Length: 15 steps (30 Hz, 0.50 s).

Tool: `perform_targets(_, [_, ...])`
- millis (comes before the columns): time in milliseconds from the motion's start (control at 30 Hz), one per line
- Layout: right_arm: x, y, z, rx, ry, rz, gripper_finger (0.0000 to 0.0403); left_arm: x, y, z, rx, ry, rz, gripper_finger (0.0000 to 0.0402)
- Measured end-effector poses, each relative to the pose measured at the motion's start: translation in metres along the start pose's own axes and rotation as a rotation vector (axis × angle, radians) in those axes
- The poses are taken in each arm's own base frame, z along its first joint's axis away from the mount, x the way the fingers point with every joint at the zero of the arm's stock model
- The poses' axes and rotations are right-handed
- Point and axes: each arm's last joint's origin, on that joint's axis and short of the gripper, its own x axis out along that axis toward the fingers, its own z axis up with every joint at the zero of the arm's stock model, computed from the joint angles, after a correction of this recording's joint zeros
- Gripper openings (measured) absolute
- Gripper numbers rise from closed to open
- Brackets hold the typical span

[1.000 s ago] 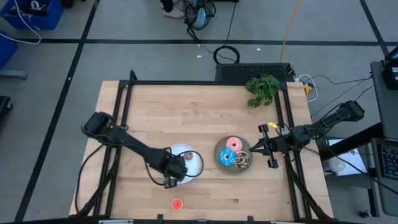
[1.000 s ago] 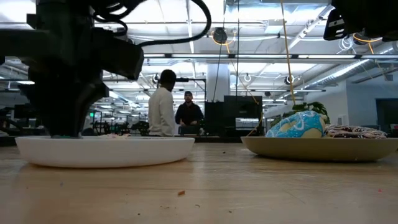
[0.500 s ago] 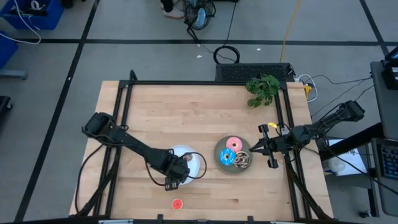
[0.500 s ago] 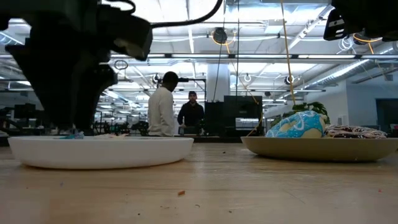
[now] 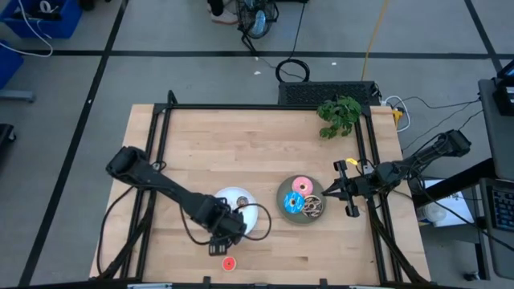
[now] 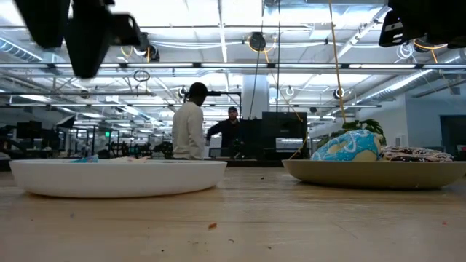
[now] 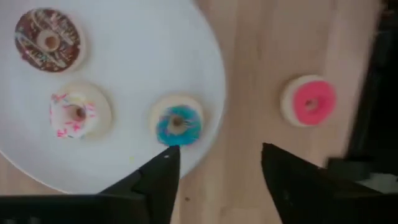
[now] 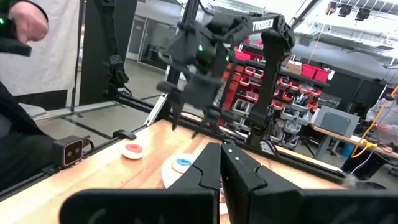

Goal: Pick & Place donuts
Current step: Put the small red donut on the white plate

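- Left gripper (image 7: 214,163) hangs above the near edge of the round white plate (image 7: 124,56), fingers spread wide, nothing between them. Looks free to go for another donut.
- On the white plate: mini brown drizzled donut (image 7: 48,39), mini white sprinkled donut (image 7: 76,114), mini blue-iced donut (image 7: 178,122). All lie flat and apart from each other; the blue one sits closest to the rim, just beside the open fingers.
- Mini red-iced donut (image 7: 308,102) lies flat on the wooden table (image 5: 241,144), off the plate, near its edge. Likely the last mini to collect; the wrist camera frames it just past the fingers.
- Round grey plate (image 5: 283,205) sits right of the white one and holds the larger pink donut (image 5: 303,185), the larger blue drizzled donut (image 5: 294,201) and the larger dark brown drizzled donut (image 5: 312,205), packed close together. Seems to be sorting by size: big ones there, minis on white.
- Right gripper (image 5: 325,193) waits beside the grey plate's right edge, fingers closed together, holding nothing.
- Judgement: task nearly done, one donut still on the table.
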Motion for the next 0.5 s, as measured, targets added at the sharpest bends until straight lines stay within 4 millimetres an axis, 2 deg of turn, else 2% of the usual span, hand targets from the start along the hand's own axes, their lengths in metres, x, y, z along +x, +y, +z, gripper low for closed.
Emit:
perform_targets(200, [0.000, 0.000, 0.000, -0.004, 0.000, 0.000, 0.0000, -0.024, -0.016, 0.000, 0.014, -0.031, -0.006, 0.0117])
perform_targets(333, [0.000, 0.000, 0.000, -0.004, 0.000, 0.000, 0.0000, -0.029, -0.028, -0.007, 0.105, -0.019, -0.030, 0.0029])
perform_targets(400, [0.000, 0.000, 0.000, -0.004, 0.000, 0.000, 0.0000, -0.030, -0.032, -0.012, 0.161, -0.013, -0.028, 0.0010])
perform_targets(500, [0.000, 0.000, 0.000, -0.004, 0.000, 0.000, 0.0000, -0.035, -0.035, -0.015, 0.184, -0.038, -0.019, 0.0015])
